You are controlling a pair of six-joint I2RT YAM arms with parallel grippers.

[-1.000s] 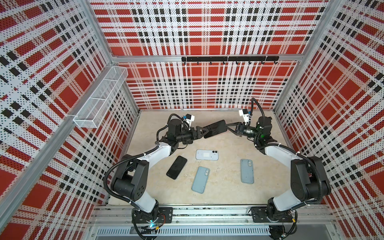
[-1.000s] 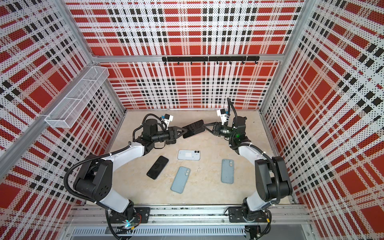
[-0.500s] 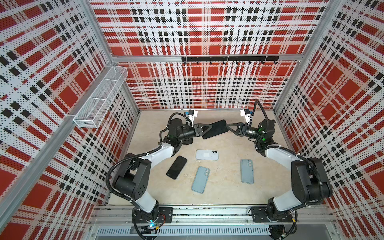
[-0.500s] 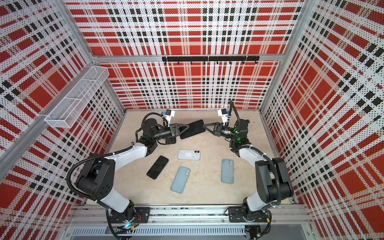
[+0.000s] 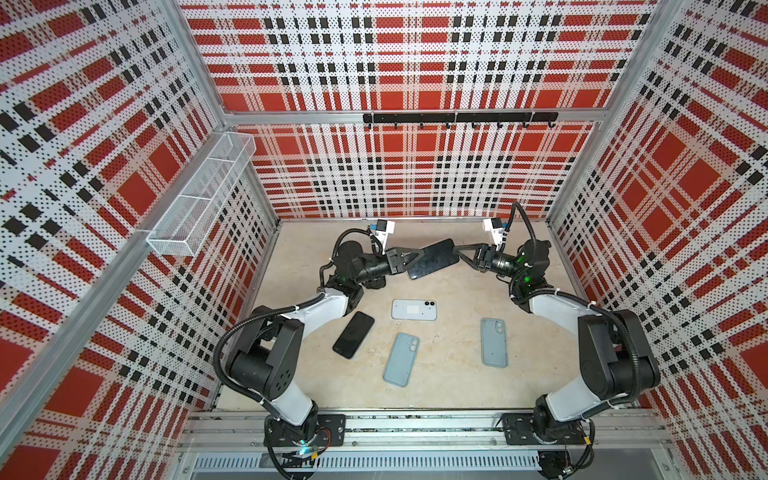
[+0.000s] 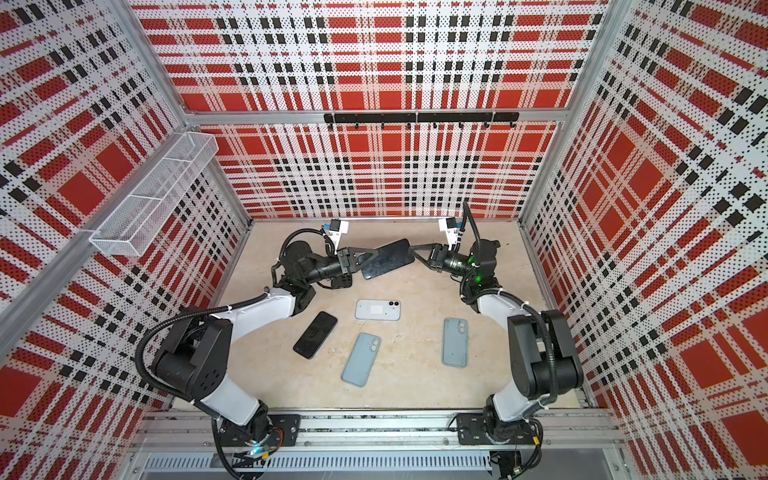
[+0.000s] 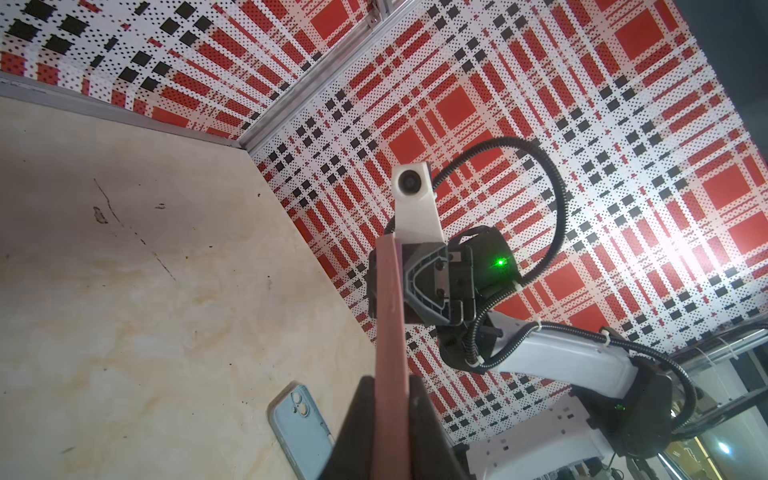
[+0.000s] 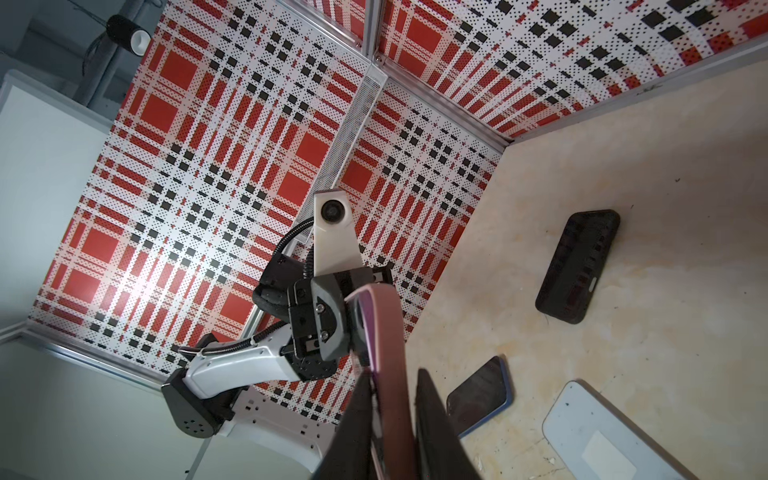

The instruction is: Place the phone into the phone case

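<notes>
My left gripper (image 5: 417, 259) is clamped on one end of the phone (image 5: 436, 259), which is in the air over the table's (image 5: 457, 374) far part, while my right gripper (image 5: 457, 254) at the other end stands slightly apart, a thin gap beside the phone's edge.

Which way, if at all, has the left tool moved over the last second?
Yes. The left tool has edged slightly towards the back wall, and its jaws have closed on the phone.
</notes>
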